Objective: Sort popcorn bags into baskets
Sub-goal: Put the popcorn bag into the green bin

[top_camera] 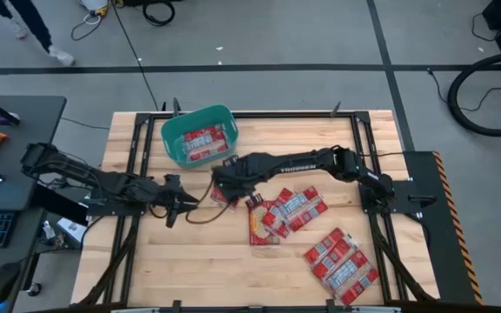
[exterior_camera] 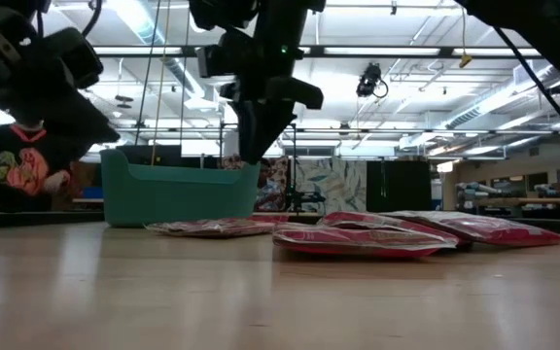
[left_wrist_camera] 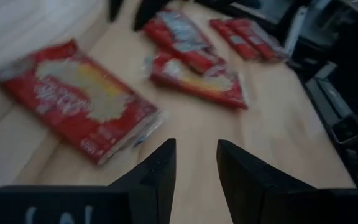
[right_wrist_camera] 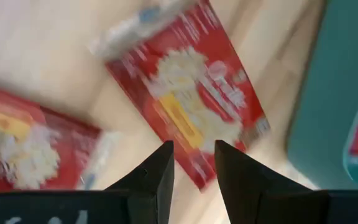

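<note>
Wooden surface (top_camera: pixel 207 261), largest item: we are working over its middle, with red packets scattered across it. Teal basket (top_camera: pixel 174 139), at the far left-centre: we are counting at least two packets already inside. Popcorn bags: a loose cluster (top_camera: pixel 287 211) at mid-surface, a second group (top_camera: pixel 342 259) nearer the right front corner, and a single bag (top_camera: pixel 222 196) lying flat just in front of the basket. Right hand (top_camera: pixel 226 181): we are hovering above that single bag, fingers (right_wrist_camera: pixel 157 174) a narrow gap apart and holding nothing. Left hand (top_camera: pixel 174 209): we are waiting just left of the same bag, fingers (left_wrist_camera: pixel 160 174) likewise narrowly parted and empty.

Handling note, as we judge it: we are best centring the right hand over one short edge of the bag, since the packet is flat and slippery, descending straight, pinching the sealed edge, then lifting clear of the basket rim before releasing.
</note>
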Controlling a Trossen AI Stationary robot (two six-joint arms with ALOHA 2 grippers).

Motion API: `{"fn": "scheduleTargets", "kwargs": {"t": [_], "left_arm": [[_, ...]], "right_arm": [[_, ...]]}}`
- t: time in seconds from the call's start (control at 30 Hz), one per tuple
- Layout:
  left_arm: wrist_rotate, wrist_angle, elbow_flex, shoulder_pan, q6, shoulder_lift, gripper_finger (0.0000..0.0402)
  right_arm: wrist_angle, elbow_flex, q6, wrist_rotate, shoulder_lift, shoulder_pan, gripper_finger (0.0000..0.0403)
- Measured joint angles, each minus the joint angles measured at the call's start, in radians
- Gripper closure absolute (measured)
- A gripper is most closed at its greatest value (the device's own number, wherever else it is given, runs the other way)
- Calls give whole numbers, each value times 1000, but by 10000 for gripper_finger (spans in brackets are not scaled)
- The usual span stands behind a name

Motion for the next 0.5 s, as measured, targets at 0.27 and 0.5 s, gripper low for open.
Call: {"fn": "scheduleTargets", "kwargs": {"t": [0.27, 0.5], "left_arm": [[-90, 162, 0, 0, -22, 118, 280], [-151, 240, 0, 0, -21, 148, 280]], "right_arm": [[-5, -107, 99, 26, -34, 27, 284], [187, -399, 123, 99, -193, 61, 285]]}}
